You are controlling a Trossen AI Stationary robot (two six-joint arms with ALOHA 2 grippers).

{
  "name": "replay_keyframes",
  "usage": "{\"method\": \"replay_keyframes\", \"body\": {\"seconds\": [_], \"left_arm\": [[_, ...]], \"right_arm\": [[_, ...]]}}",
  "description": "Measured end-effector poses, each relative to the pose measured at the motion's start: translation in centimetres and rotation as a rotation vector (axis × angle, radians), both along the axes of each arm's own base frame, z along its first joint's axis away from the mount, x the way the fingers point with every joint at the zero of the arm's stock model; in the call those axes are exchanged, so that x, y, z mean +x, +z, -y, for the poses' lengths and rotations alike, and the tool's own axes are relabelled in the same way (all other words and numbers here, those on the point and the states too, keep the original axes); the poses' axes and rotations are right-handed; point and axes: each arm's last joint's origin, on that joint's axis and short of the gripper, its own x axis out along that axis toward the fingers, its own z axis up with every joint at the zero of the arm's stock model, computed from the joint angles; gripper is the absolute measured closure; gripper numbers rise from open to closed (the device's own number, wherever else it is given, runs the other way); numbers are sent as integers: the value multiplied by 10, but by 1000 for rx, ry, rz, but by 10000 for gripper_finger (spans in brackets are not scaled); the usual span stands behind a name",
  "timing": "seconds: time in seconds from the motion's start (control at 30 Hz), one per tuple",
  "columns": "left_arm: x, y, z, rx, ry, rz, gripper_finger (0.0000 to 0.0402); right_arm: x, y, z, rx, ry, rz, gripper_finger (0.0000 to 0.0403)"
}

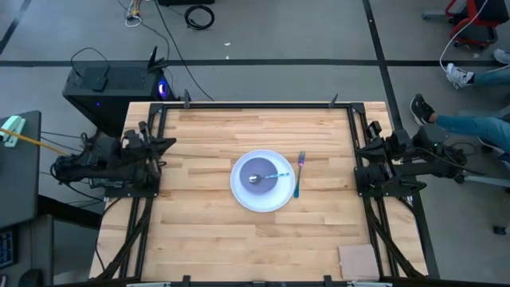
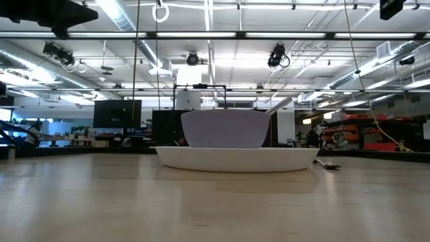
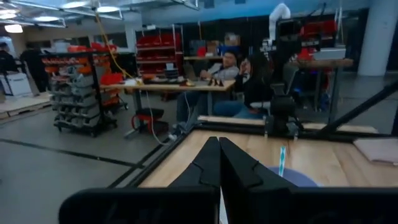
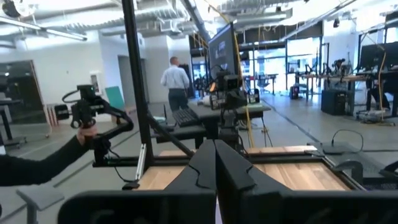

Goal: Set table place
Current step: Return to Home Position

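A large round white plate (image 1: 243, 197) lies at the middle of the wooden table (image 1: 207, 143). A lavender-blue bowl (image 1: 265, 185) stands on the plate; both show in the low view, the bowl (image 2: 225, 129) on the plate (image 2: 235, 159). A spoon with a light-blue handle (image 1: 275, 175) lies in the bowl, its handle over the rim. A fork with a purple head and teal handle (image 1: 299, 175) lies on the table right of the plate. My left gripper (image 1: 169, 143) is shut and empty at the table's left edge. My right gripper (image 1: 356, 148) is shut and empty at the right edge.
A tan square pad (image 1: 358, 261) lies at the table's near right corner. Black rails (image 1: 255, 104) edge the table. A person holding a black control arm is beyond the near edge. People sit at a workbench (image 3: 230, 68) beyond the right edge.
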Motion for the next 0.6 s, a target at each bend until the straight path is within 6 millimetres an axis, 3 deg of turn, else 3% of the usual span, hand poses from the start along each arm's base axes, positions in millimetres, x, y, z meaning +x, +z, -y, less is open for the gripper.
{"method": "replay_keyframes", "body": {"seconds": [0.3, 0.6], "left_arm": [[8, -12, 0, 4, -1, -42, 398], [29, -52, 2, 12, -2, -70, 398]], "right_arm": [[6, -9, 0, -12, -1, 1, 401], [34, -45, -2, 31, 9, -24, 401]]}}
